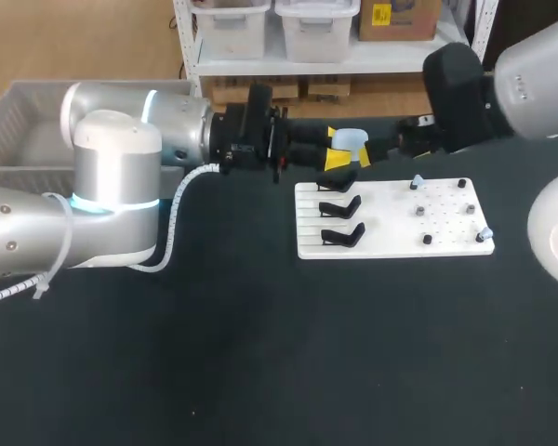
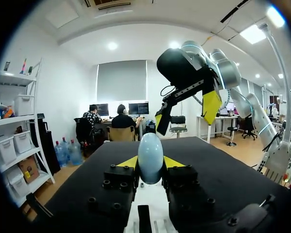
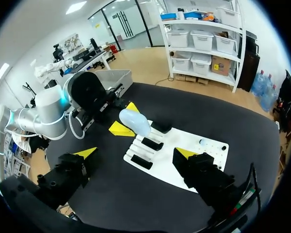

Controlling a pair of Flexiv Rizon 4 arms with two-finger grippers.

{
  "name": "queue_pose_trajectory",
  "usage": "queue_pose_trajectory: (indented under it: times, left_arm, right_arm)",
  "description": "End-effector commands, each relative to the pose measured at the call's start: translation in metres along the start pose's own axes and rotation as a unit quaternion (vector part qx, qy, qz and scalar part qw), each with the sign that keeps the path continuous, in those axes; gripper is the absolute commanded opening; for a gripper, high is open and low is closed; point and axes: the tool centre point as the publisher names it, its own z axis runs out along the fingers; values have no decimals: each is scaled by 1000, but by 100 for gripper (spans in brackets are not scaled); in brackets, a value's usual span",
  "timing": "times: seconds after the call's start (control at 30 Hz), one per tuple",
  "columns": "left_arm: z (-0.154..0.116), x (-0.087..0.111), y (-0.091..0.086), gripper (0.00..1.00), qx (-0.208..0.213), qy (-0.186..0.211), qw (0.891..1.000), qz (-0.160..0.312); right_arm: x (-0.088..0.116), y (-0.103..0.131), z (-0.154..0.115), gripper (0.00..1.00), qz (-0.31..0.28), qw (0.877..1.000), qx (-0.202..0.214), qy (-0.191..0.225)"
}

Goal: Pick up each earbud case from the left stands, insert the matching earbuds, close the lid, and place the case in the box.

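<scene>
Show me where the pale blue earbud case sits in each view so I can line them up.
Head view: earbud case past the white board's far edge, in the left gripper.
Left wrist view: case upright between its own yellow tips.
Right wrist view: case out ahead, by the black stands.
Shared landmark: those yellow tips flanking the case.

Pale-blue earbud case (image 1: 351, 139) between the yellow fingertips of the left gripper (image 1: 342, 149); black stands (image 1: 340, 206) on a white board (image 1: 451, 223); matt black table (image 1: 260, 353); silver-grey left arm (image 1: 112, 167) ringed in glowing cyan; grey box (image 1: 19, 111).
</scene>
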Motion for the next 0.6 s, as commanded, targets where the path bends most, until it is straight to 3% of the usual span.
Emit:
queue_pose_trajectory:
  times: [0.03, 0.6]
  left_arm:
    - [0, 0, 1, 0, 1, 0, 1000, 0]
    - [0, 0, 1, 0, 1, 0, 1000, 0]
  right_arm:
    - [-5, 1, 11, 100, 3, 1000, 5, 1]
    - [-11, -17, 35, 100, 22, 999, 14, 17]
